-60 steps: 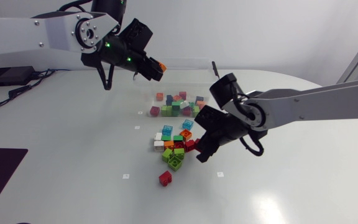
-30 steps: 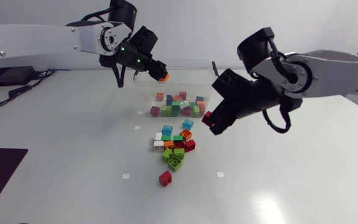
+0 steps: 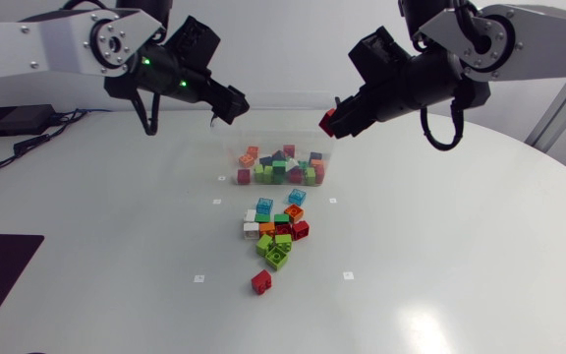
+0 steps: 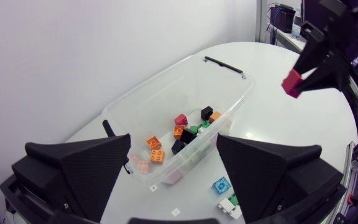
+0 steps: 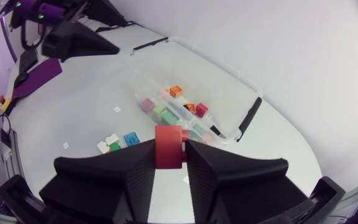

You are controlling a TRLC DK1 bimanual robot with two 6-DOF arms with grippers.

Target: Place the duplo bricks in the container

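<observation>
- My right gripper [image 5: 168,151] is clamped on a red brick [image 5: 168,147]. One broad finger presses its studded top, the other its underside, and they stand only as far apart as the brick is tall. The brick pokes out a little past the tips.
- In the head view that gripper hangs off the table at about 2 o'clock from the container [image 3: 263,128].
- My left gripper [image 4: 173,146] is spread wide with nothing between its wedge fingers. The container shows through the gap, ahead of and below it. From overhead it sits at about 10 o'clock from the tub.
- The container is a clear, thin-walled rectangular plastic tub with rounded corners and a black handle [image 4: 222,64] at each short end.
- Inside it lie the binned bricks [image 3: 278,167]: small, glossy, blocky pieces in orange, red, green and black.
- A loose pile [image 3: 275,231] of studded bricks sits on the smooth white table [image 3: 440,265] at 6 o'clock from the container. It is close to the tub but not touching. The colours are green, white, light blue, orange and red.
- A lone red brick [image 3: 261,282] lies apart, at about 7 o'clock from the pile.
</observation>
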